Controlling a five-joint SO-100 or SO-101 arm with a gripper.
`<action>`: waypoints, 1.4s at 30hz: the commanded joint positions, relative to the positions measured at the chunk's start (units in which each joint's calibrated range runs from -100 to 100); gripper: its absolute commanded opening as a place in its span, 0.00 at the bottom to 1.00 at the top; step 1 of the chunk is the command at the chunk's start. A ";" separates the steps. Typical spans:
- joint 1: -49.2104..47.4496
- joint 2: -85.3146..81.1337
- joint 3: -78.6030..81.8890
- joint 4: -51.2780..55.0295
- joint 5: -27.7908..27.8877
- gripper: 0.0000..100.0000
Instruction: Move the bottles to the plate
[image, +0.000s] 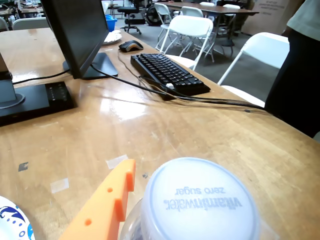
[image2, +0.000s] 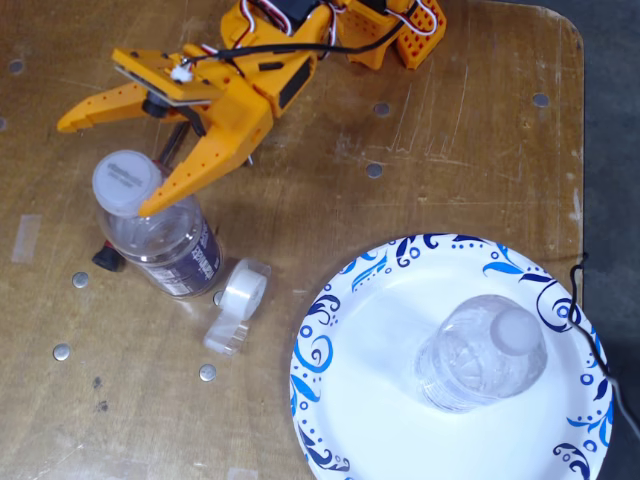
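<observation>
In the fixed view the orange gripper is reaching toward the bottle with the wide grey-white cap, which is standing on the wooden table at about 9 o'clock from the plate. Its two fingers are spread wide apart. One finger is lying right against the cap, and the other is pointing away toward 9 o'clock, so nothing is being held yet. The crinkled bottle is already sitting on the plate, a little toward 3 o'clock from its middle.

To do this step well, I think the arm should be going lower so both fingers are sitting on either side of the bottle below the cap, then squeezing gently and lifting straight up. The clear tape roll is lying just beside the bottle at 4 o'clock, on the way to the plate, so the bottle should be lifted over it.

In the wrist view only one finger and the cap top are showing. The second finger is cut off, and the bottle's body is hidden under its cap. The plate is only peeking in at the 7 o'clock corner
</observation>
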 joint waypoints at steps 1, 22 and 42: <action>-0.59 0.21 -1.72 -1.21 -0.62 0.41; -0.59 4.85 -1.18 -1.29 -2.65 0.34; 3.94 -2.15 -8.11 -0.16 -2.55 0.06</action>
